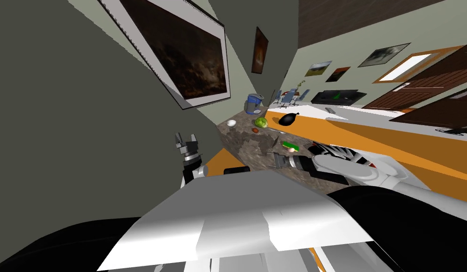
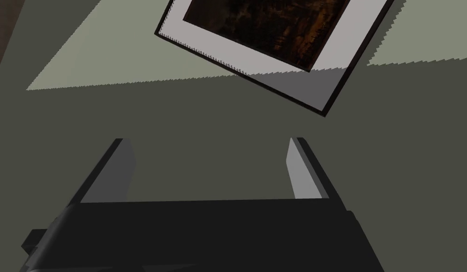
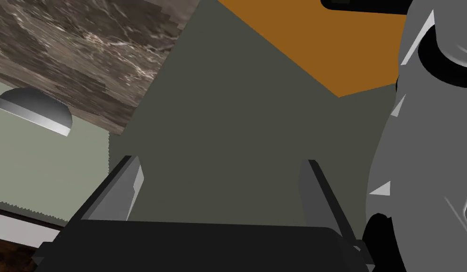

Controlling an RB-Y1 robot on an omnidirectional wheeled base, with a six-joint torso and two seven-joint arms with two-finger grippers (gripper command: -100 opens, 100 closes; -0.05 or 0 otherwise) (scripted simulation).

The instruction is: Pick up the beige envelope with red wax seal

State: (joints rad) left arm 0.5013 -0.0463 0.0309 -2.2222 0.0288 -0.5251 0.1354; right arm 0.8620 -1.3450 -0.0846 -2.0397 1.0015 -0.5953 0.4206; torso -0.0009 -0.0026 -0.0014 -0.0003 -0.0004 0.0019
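Note:
A brown marble counter [image 1: 246,141] runs away from me along the grey-green wall. My right gripper [image 1: 271,159] hovers at the counter's near end, and its wrist view shows it open [image 3: 223,160] with nothing between the fingers. Past those fingers are the wall, the marble counter [image 3: 86,52] and a white bowl [image 3: 36,111]. My left gripper [image 1: 186,139] is raised beside the wall, left of the counter. It stands open [image 2: 209,139] and holds nothing.
The counter carries a white bowl [image 1: 231,123], a green lettuce [image 1: 261,122], a small red item [image 1: 255,130], a knife [image 1: 275,140], a flat green item [image 1: 289,145] and a blue-grey appliance [image 1: 253,104]. A black object [image 1: 288,119] lies on the white-and-orange island [image 1: 360,125] to the right.

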